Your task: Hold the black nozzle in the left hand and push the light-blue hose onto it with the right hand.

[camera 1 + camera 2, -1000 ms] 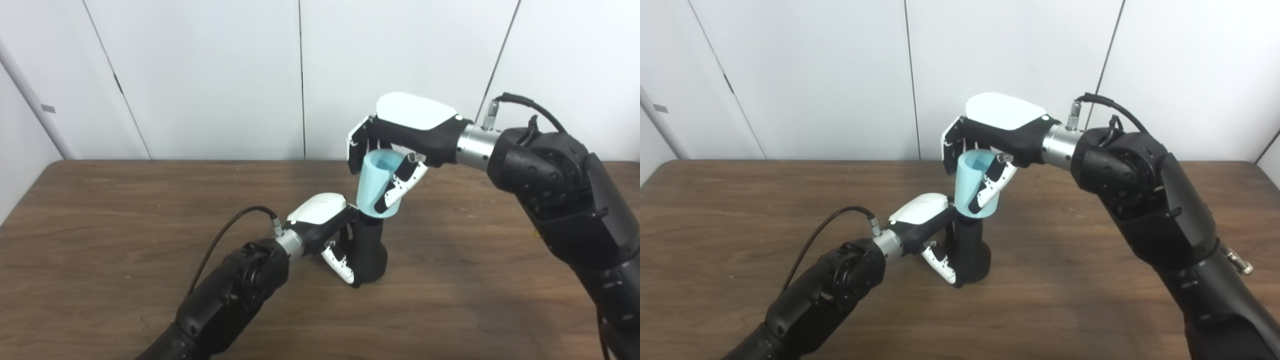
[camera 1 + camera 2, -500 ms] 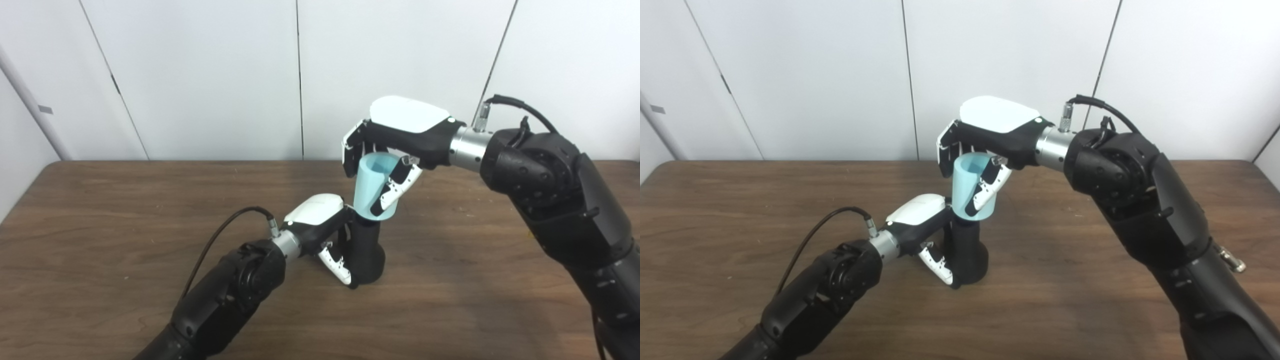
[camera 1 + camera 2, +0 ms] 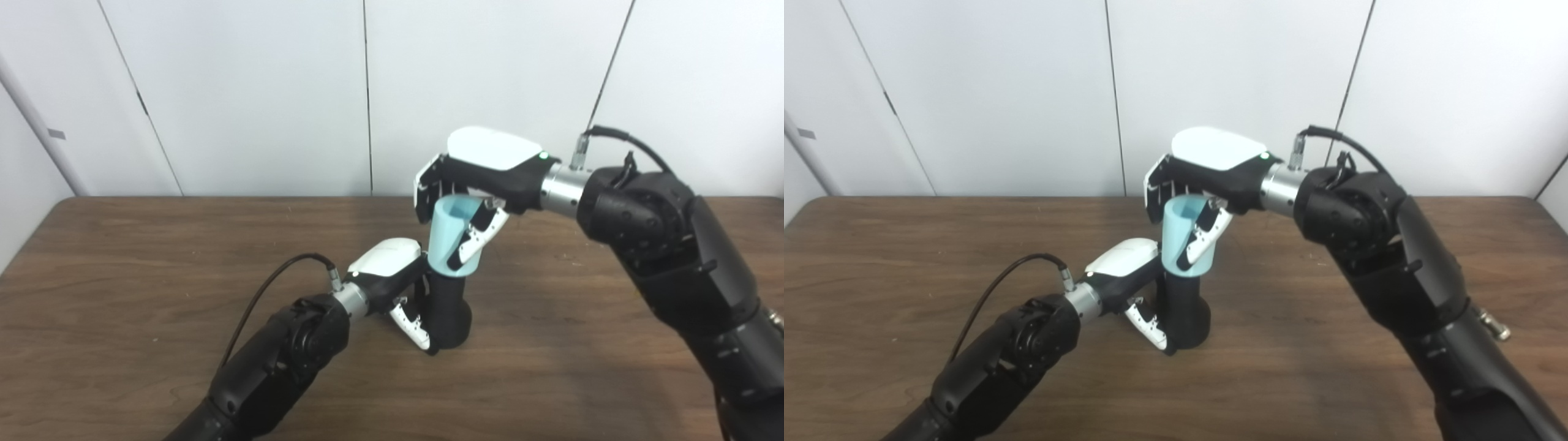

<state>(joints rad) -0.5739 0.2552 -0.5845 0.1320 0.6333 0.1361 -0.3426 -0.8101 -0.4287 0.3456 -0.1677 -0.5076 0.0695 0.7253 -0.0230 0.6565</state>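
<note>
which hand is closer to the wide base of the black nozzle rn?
Left. The left hand is wrapped around the black nozzle low, beside its base on the table. The right hand is up top, gripping the light-blue hose above the nozzle.

Black jointed arms, silver wrist collars, white-backed left hand point(image 3: 392, 269), black cables

Brown wooden table point(image 3: 122, 257), white wall panels point(image 3: 257, 92)

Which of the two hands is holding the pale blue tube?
The right hand, raised above the table; it grips the light-blue hose. The lower left hand grips the black nozzle.
</note>
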